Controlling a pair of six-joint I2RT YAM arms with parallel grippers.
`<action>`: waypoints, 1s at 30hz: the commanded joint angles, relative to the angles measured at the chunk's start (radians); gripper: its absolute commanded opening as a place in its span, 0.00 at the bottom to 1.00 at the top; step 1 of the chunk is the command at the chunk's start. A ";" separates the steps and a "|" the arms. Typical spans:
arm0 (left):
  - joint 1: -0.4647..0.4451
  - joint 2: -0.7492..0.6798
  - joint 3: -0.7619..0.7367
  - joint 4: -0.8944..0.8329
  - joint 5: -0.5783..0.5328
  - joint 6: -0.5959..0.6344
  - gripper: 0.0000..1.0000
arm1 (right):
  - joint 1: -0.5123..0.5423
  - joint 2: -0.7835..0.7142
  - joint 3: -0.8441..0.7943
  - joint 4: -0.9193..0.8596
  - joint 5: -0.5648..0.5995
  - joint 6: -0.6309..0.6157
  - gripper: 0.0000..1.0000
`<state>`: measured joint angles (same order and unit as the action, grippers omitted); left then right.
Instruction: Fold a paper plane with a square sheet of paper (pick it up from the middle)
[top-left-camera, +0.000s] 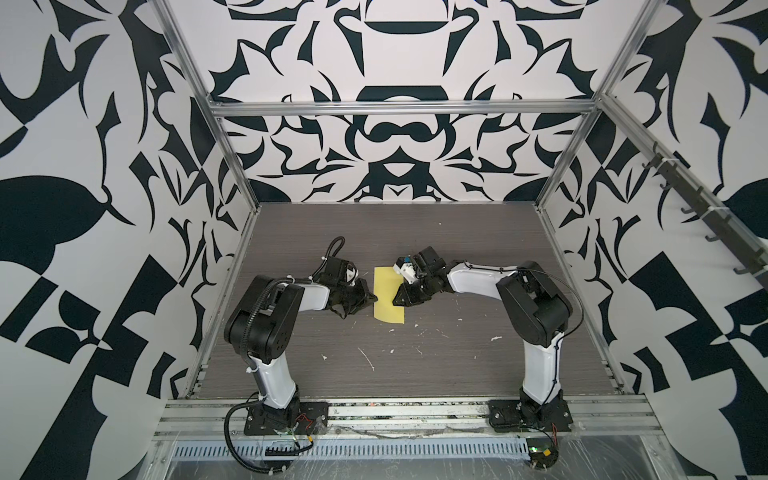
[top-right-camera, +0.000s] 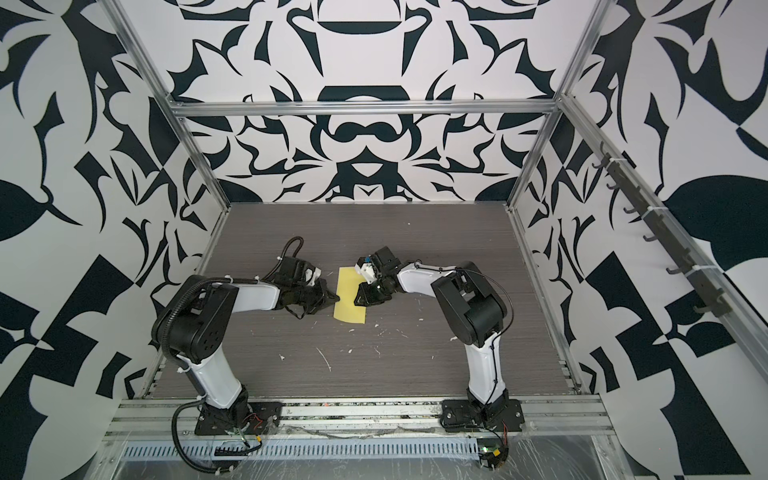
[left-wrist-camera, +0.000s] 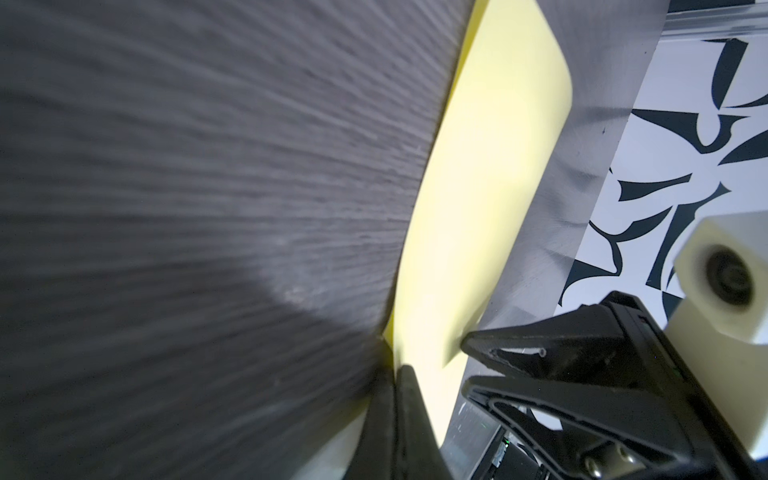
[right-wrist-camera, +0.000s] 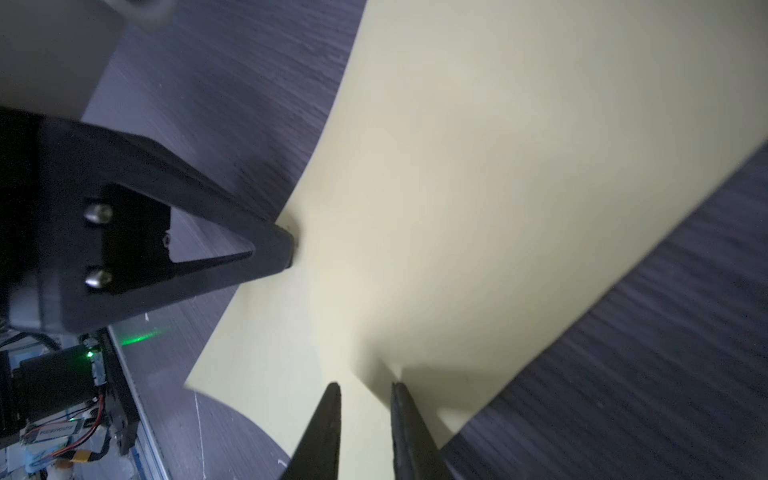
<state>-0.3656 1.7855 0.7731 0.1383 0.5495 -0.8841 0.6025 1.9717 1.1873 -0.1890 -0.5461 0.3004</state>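
Bright, even top views; dim, blurred wrist close-ups.

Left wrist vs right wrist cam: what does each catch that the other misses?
Left wrist only: the patterned wall and the white camera housing mounted by the right gripper. Right wrist only: the red wiring of the green-lit electronics past the table edge. Both: the square sheet of paper, the dark table, the left gripper shut on one edge, the right gripper open at the opposite edge.
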 joint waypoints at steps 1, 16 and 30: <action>0.001 -0.040 -0.016 -0.050 -0.026 -0.055 0.00 | -0.003 -0.117 -0.029 0.023 0.066 0.011 0.31; -0.084 -0.150 0.032 -0.262 -0.184 -0.236 0.00 | 0.253 -0.437 -0.354 0.334 0.481 -0.186 0.53; -0.091 -0.135 0.044 -0.270 -0.182 -0.271 0.00 | 0.392 -0.312 -0.350 0.459 0.522 -0.277 0.49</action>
<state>-0.4522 1.6596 0.7948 -0.1009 0.3801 -1.1374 0.9859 1.6440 0.8051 0.2222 -0.0387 0.0471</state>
